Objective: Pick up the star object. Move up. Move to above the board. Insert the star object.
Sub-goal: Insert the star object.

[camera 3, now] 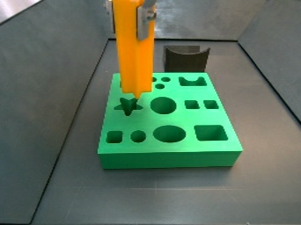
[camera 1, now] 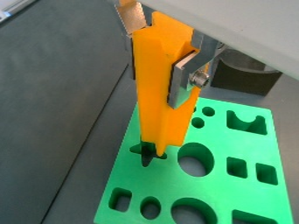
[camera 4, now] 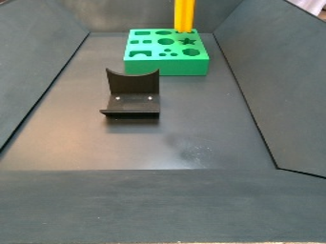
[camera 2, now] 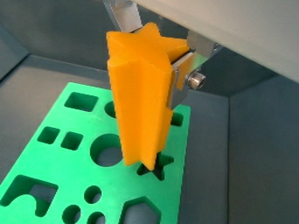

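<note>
The star object point(camera 1: 158, 92) is a tall orange prism held upright in my gripper point(camera 1: 162, 44), whose silver fingers point(camera 1: 181, 77) clamp its upper part. It also shows in a wrist view point(camera 2: 140, 105) and both side views point(camera 3: 132, 53) point(camera 4: 185, 13). Its lower end hovers above the green board, near the star hole point(camera 2: 149, 166); the tip has not entered. The board lies flat in both side views point(camera 3: 177, 132) point(camera 4: 159, 52), with the star hole point(camera 3: 127, 107) at one edge.
The dark fixture point(camera 4: 132, 95) stands on the grey floor beside the board, also seen in a side view point(camera 3: 186, 58). Sloped grey walls point(camera 4: 45, 86) enclose the floor. The board's other holes point(camera 3: 171, 134) are empty.
</note>
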